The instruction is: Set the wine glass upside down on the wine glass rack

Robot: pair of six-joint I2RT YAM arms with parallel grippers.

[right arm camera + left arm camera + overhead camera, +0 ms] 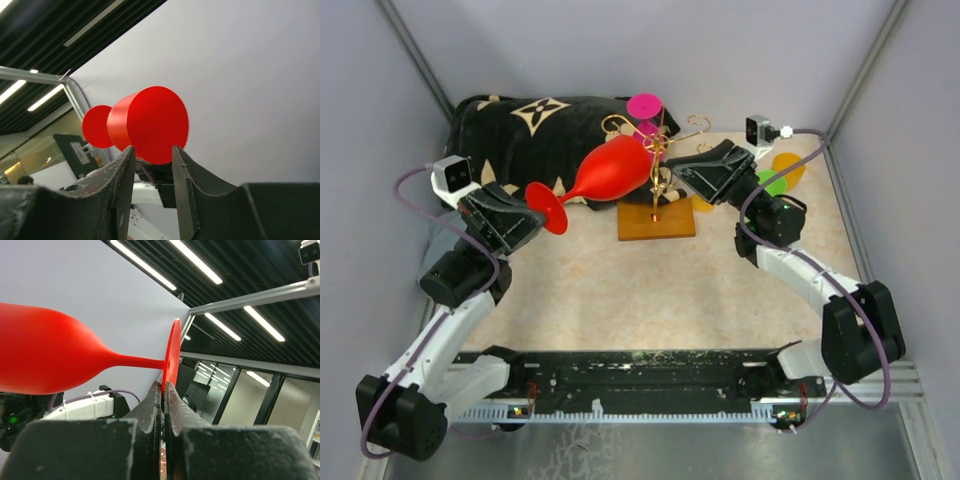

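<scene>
- Grey walls are seen around a beige speckled table [620, 290]; a black cushion [510, 125] with a beige flower monogram lies at the far left.
- The wine glass rack [657, 222] stands at mid-table on its wooden base, with its gold wire arms rising behind the red bowl. A magenta glass [644, 106] is already hung there, foot uppermost.
- The wine glass [615, 170] is carried in the air just left of the rack and touches no surface.
- Its long axis lies almost level. The foot points toward the left arm and the near side, and the mouth points toward the rack and the right arm.
- The left gripper [535, 218] is closed on the rim of the foot. In the left wrist view the fingers [155, 405] are seen pinched onto the red disc of the wine glass [172, 360].
- The right gripper [672, 172] is held with its jaws parted at the mouth end. In the right wrist view the bowl of the wine glass [150, 125] appears between and above the fingertips [127, 160]. Contact cannot be confirmed.
- The coming move is judged to turn on this axis: the glass must be tipped from level to foot-up before the stem can be fed into a wire arm.
- The right gripper lies nearer the rack.
- No brand name, label or writing can be read in any view.
</scene>
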